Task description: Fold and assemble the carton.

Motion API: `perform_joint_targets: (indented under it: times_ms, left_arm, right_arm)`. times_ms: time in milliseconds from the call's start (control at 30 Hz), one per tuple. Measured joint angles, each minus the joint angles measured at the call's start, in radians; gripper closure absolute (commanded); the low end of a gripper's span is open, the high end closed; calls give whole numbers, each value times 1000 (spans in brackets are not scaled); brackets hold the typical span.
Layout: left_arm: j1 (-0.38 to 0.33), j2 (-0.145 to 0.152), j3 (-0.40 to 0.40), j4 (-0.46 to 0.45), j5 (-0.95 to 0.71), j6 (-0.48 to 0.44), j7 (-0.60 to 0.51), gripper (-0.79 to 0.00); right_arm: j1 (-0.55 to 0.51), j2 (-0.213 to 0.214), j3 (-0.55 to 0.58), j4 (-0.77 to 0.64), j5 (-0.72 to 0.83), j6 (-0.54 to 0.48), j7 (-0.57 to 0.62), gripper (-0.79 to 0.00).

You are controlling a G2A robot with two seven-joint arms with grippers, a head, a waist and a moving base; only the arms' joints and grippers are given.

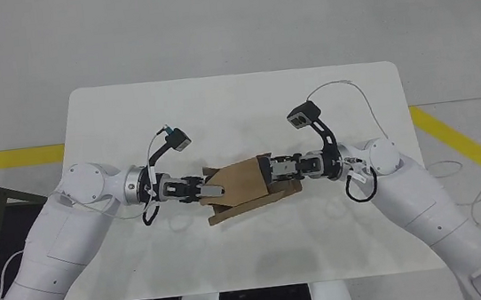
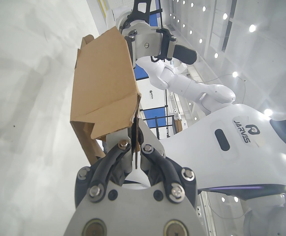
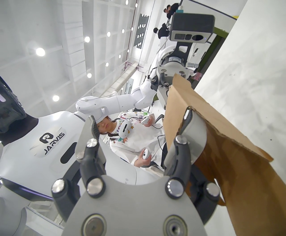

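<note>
Top view: brown carton (image 1: pixel 243 185) partly folded, at middle of white counter (image 1: pixel 217 99), between both claws. Left claw (image 2: pixel 135 136) pinched tight on carton flap edge. Right claw (image 3: pixel 140 125) spread wide, one finger (image 3: pixel 195 134) against carton's opposite end.

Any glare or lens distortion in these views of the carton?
Top view: even light on the table, no glare on the carton. Left wrist view: ceiling lamps flare brightly, straight lines bow toward the edges. Right wrist view: the same lamp glare and bowing.
</note>
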State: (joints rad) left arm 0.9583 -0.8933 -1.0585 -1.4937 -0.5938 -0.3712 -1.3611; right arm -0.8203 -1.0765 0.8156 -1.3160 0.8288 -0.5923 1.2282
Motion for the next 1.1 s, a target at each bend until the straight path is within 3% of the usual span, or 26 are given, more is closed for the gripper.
perform_joint_targets:
  times_ms: [100,333,533,633,900,1033,1100]
  left_arm:
    - [3,-1,-4,-2,3,3,1,0]
    - [4,-4,-7,-9,4,4,-2,0]
    - [5,-7,-5,-11,3,4,-5,0]
    - [6,-9,-4,-12,2,4,-6,0]
    - [7,-15,0,-14,-12,5,-14,0]
    - [6,-17,0,-10,-13,5,-17,0]
    - [5,-19,1,-10,-13,6,-17,0]
  right_arm:
    - [4,-7,-8,3,-4,0,0,-456]
    - [12,-21,-37,8,-30,22,22,-416]
    - [23,-31,-53,17,-44,24,24,-345]
    - [34,-37,-63,23,-55,27,27,-265]
    - [55,-44,-81,43,-85,36,35,-197]
    - [55,-45,-84,42,-87,36,36,-31]
    - [52,-45,-85,44,-85,34,34,0]
